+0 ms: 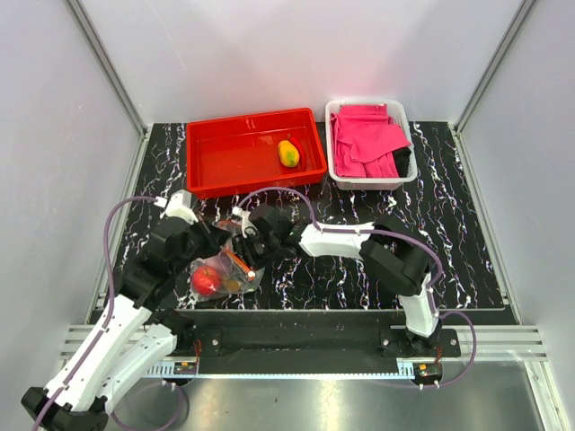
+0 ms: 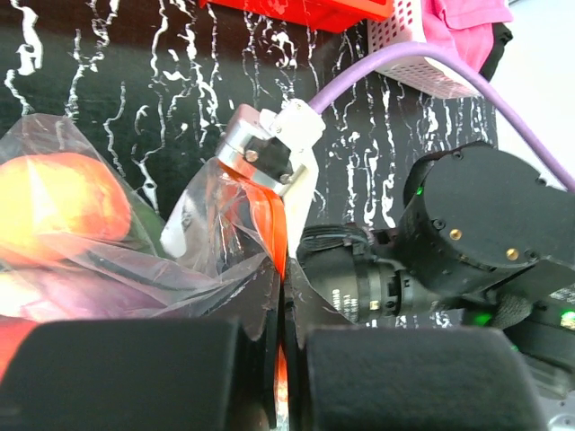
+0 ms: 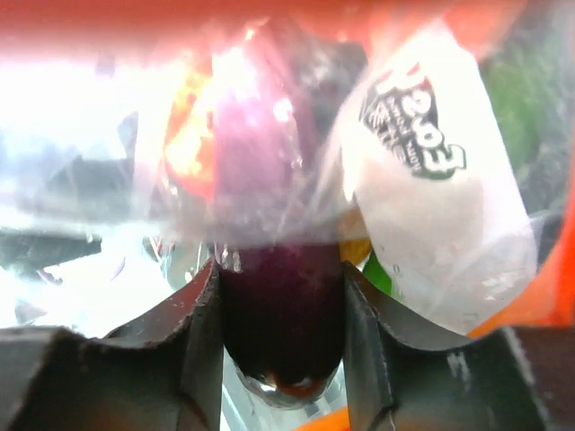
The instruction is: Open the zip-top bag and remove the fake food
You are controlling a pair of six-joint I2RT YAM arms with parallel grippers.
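Note:
The clear zip-top bag [image 1: 223, 273] lies at the front left, with a red round fruit [image 1: 205, 281] and other fake food inside. My left gripper [image 1: 214, 244] is shut on the bag's red-orange zip strip [image 2: 277, 224], which runs up from between its closed fingers [image 2: 284, 296]. My right gripper [image 1: 244, 235] is at the bag's mouth. In the right wrist view its fingers [image 3: 202, 332] are shut on the purple eggplant [image 3: 280, 305], with plastic film wrapped round it. A green chili [image 3: 382, 274] shows beside it. A yellow-orange mango [image 1: 288, 153] lies in the red tray [image 1: 199, 171].
The red tray stands at the back centre. A white basket [image 1: 334, 162] with pink cloths [image 1: 364, 139] stands at the back right. My right arm's wrist [image 2: 467, 224] is close against my left gripper. The marbled black mat [image 1: 449, 215] covers the table.

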